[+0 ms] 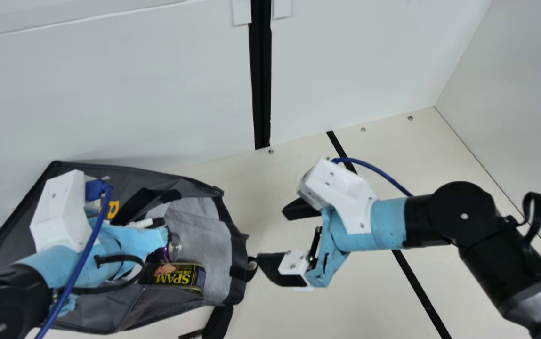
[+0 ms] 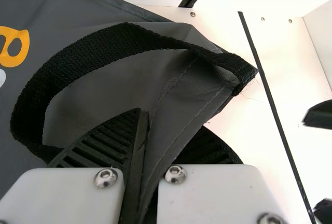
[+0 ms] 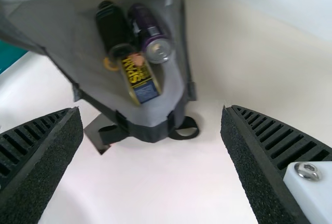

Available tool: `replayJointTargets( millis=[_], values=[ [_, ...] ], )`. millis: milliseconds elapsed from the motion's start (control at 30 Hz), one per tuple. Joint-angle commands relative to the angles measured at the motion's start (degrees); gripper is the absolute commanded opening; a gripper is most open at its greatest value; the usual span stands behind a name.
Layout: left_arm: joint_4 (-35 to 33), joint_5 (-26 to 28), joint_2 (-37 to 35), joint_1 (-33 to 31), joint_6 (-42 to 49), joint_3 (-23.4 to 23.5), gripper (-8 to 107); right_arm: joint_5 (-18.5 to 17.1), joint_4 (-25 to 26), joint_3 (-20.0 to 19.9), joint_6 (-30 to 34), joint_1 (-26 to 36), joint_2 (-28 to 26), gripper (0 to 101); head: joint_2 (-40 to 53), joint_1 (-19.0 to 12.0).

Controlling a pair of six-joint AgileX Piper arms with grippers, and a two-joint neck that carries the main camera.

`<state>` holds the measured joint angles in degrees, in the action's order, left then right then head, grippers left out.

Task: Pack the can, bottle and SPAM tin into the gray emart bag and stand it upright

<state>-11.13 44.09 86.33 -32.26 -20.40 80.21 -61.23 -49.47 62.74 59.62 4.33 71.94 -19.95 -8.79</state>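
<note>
While my left gripper (image 2: pixel 167 123) is pinching the gray bag (image 1: pixel 166 303) at the main view's eight o'clock, bottle (image 3: pixel 113 29), SPAM tin (image 3: pixel 140 79) and can (image 3: pixel 150 32) are lying inside, towards seven; my right gripper (image 1: pixel 271 235), near six, is standing spread. Righting is needing slow, two-sided lifting.

The main view looks down at a slant from the neck, facing the back wall (image 1: pixel 124 94) and the right-hand corner, far enough off to take in both arms, the bag (image 1: pixel 157 308) and much of the table (image 1: pixel 355 310). The left wrist camera sits much nearer, right over the bag's cloth and black strap (image 2: pixel 124 35), facing across toward the right side; it shares the table's black line (image 1: pixel 413 282) with the main view. The right wrist camera faces the bag's mouth from farther back (a fairly nosy angle), sharing the SPAM tin (image 1: pixel 178 278) and purple can (image 1: pixel 171 247) with the main view.
</note>
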Motion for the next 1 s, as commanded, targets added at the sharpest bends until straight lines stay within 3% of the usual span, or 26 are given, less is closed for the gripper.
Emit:
replayJointTargets(
  millis=[0, 333, 700, 967],
  values=[
    [0.0, 0.0, 0.0, 0.0, 0.0, 0.0, -8, 0.24, 0.98, 0.04, -1.07, 1.43, -0.66, 95, -0.05, -1.21],
    [0.0, 0.0, 0.0, 0.0, 0.0, 0.0, -8, 3.05, 7.92, -0.01, -8.09, 7.27, -4.62, 95, -0.05, -1.21],
    [0.0, 0.0, 0.0, 0.0, 0.0, 0.0, -8, 7.78, 20.37, -0.46, -17.16, 12.96, -8.61, 95, -0.05, -1.21],
    [0.0, 0.0, 0.0, 0.0, 0.0, 0.0, -8, 8.97, 29.21, 0.1, -24.54, 16.41, -10.7, 95, -0.05, -1.21]
  ],
)
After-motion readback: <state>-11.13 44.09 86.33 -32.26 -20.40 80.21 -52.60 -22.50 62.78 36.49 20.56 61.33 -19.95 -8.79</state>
